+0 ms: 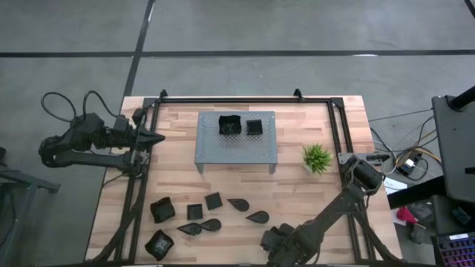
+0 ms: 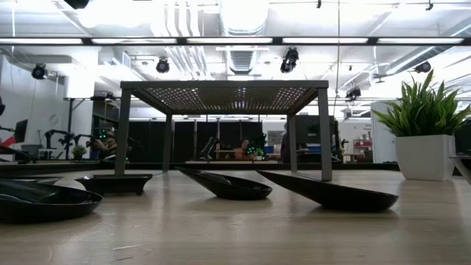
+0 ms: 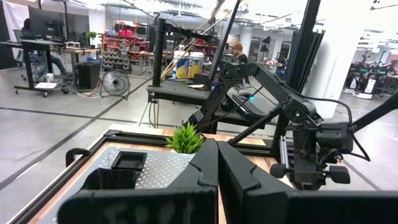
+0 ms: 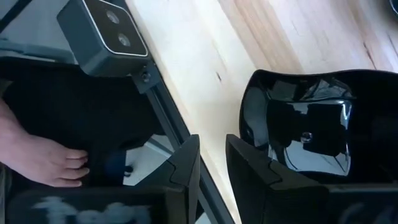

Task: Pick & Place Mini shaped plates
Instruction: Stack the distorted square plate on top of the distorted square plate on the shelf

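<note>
**Right pincer, at the table's near edge.** My pincer stands with a narrow gap between its two fingers. Only the table edge shows in that gap, and I hold nothing. Touching the outer face of one finger, or just beside it, is a dish. It is glossy black and square with rounded corners and a raised rim, and it lies flat on the wood.

On my other side, past the table edge, are a grey camera box and a person's hand.

Farther out, the loose dishes lie in a group to one side of me along the near part of the table. Some are square and some are teardrops.

Well beyond them stands the rack, carrying two more square dishes. The plant stands near the rack.

My left pincer waits at the far-left edge with its fingers pressed together.
</note>
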You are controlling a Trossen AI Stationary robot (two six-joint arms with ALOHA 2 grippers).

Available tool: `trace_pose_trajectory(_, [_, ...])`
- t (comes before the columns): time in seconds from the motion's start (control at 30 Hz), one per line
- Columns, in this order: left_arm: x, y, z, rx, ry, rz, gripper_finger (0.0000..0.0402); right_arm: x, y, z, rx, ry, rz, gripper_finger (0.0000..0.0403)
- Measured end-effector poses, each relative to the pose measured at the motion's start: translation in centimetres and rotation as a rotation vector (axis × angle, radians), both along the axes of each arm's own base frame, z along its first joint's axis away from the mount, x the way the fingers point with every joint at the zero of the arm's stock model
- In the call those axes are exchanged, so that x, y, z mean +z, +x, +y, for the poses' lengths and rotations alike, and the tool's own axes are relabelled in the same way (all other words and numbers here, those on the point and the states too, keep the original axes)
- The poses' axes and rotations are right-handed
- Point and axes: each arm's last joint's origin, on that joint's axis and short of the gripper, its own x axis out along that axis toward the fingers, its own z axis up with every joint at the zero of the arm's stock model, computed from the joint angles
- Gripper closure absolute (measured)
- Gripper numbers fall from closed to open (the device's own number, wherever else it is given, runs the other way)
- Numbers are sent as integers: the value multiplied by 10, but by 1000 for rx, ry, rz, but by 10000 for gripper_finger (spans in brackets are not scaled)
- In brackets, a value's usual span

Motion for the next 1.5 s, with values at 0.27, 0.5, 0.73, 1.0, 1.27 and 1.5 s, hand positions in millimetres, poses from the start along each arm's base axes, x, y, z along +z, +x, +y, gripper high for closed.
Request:
trace_pose_trajectory(0.27, [0,0,0,0,0,0,401,-5,-2,-2,2,-21,10,326])
trace_pose_trajectory(0.5, [0,0,0,0,0,0,401,-6,-2,-3,-5,-38,-6,331])
trace_pose_trajectory(0.73, [0,0,0,0,0,0,401,-8,-2,-2,-8,-42,-7,322])
trace_pose_trajectory(1.0, [0,0,0,0,0,0,401,-17,-1,-1,-5,-63,-1,318])
trace_pose_trajectory(1.27, [0,0,0,0,0,0,401,-24,-2,2,12,-59,29,318])
trace_pose_trajectory(1.5, [0,0,0,0,0,0,401,-24,-2,1,10,-65,35,344])
